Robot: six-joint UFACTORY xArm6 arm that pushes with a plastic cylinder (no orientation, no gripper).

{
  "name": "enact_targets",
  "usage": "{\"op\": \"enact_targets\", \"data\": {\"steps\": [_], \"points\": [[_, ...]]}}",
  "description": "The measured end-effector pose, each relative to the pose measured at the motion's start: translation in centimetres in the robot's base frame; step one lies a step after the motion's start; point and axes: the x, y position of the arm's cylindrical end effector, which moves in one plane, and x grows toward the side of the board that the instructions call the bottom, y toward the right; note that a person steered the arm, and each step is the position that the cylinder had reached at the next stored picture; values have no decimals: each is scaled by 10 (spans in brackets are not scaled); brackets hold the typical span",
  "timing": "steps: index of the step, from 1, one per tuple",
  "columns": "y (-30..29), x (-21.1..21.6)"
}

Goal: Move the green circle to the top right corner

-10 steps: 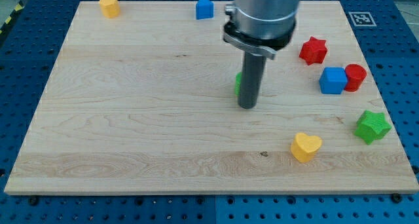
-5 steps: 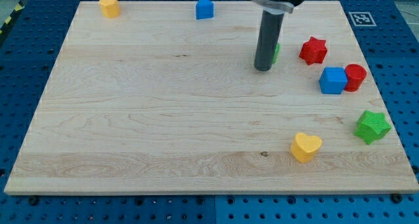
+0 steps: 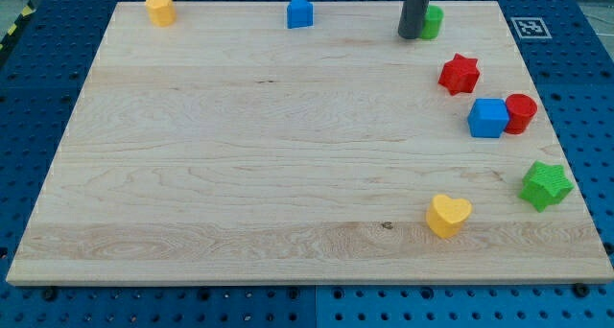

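Observation:
The green circle (image 3: 433,21) sits near the view's top edge of the wooden board (image 3: 240,155), right of centre and some way left of the top right corner. My tip (image 3: 410,35) stands right against the circle's left side and hides part of it. The rod rises out of the view's top.
A red star (image 3: 460,73) lies below and right of the circle. A blue cube (image 3: 487,118) touches a red cylinder (image 3: 520,113). A green star (image 3: 546,185) is at the right edge. A yellow heart (image 3: 447,216), a blue house-shaped block (image 3: 300,11) and a yellow block (image 3: 160,8) lie elsewhere.
My tip has slid from the board's middle up and to the right, pushing the green circle ahead of it to near the top edge. The other blocks have not moved.

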Motion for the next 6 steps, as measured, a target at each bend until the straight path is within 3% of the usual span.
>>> {"op": "enact_targets", "data": {"steps": [4,6], "points": [[65,-67],[102,-68]]}}
